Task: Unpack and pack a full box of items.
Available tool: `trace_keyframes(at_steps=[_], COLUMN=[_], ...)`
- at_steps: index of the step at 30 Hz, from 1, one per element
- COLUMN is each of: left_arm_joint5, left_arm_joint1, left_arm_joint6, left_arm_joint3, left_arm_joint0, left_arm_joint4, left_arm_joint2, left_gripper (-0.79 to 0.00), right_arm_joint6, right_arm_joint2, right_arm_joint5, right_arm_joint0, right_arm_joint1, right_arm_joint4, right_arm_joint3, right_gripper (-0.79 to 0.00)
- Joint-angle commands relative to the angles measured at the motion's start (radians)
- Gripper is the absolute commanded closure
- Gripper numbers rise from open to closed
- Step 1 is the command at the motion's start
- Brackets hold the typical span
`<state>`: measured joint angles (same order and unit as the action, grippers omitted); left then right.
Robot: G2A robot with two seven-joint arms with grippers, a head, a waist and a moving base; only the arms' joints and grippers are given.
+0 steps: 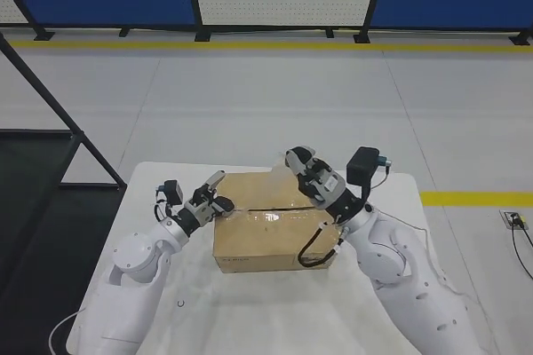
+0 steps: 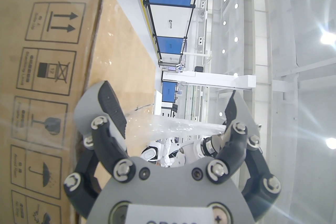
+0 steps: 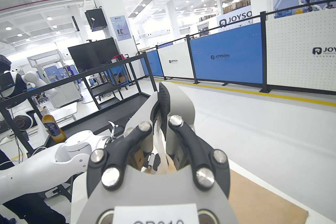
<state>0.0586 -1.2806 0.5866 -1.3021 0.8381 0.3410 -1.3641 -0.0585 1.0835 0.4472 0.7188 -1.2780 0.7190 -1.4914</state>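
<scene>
One cardboard box (image 1: 266, 232) at the frame's centre, one strip of clear tape (image 2: 183, 128) running off its top, one white worktop (image 1: 249, 311).

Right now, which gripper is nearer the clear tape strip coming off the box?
Right. The right gripper is shut on the tape strip, above the box. The left gripper is open at the box's left edge, not holding the strip.

The box (image 1: 271, 232) sits in the middle of the table (image 1: 249, 311). The left hand (image 1: 220, 193) is at the box's upper left edge, one finger (image 2: 111, 107) against that edge. The right hand (image 1: 302, 164) is above the box's far right part, with a strip of tape (image 3: 160, 141) pinched between its fingers and running down to the box top.
</scene>
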Motion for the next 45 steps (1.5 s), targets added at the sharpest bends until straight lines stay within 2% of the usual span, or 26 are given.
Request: trace_keyframes(at_steps=[1, 15, 28, 37, 45], left_arm_joint5=[0.001, 0.002, 0.006, 0.01, 0.008], left_arm_joint1=[0.001, 0.003, 0.004, 0.006, 0.008], left_arm_joint6=[0.001, 0.001, -0.006, -0.011, -0.015], left_arm_joint3=[0.0, 0.009, 0.01, 0.011, 0.005], left_arm_joint0=[-0.001, -0.013, -0.016, -0.017, -0.007], left_arm_joint4=[0.001, 0.006, 0.005, 0.003, 0.006], left_arm_joint2=[0.0, 0.01, 0.025, 0.03, 0.028], left_gripper=[-0.785, -0.785, -0.785, -0.785, -0.785], right_arm_joint6=[0.016, 0.136, 0.211, 0.236, 0.237], right_arm_joint2=[0.012, 0.135, 0.185, 0.2, 0.18], right_arm_joint5=[0.015, 0.057, 0.078, 0.097, 0.104], right_arm_joint0=[0.0, 0.065, 0.094, 0.065, 0.034], right_arm_joint1=[0.001, 0.023, 0.034, 0.034, 0.03], right_arm_joint4=[-0.023, -0.091, -0.148, -0.207, -0.192], right_arm_joint3=[0.016, 0.051, 0.111, 0.195, 0.169], right_gripper=[0.0, 0.0, 0.0, 0.0, 0.0])
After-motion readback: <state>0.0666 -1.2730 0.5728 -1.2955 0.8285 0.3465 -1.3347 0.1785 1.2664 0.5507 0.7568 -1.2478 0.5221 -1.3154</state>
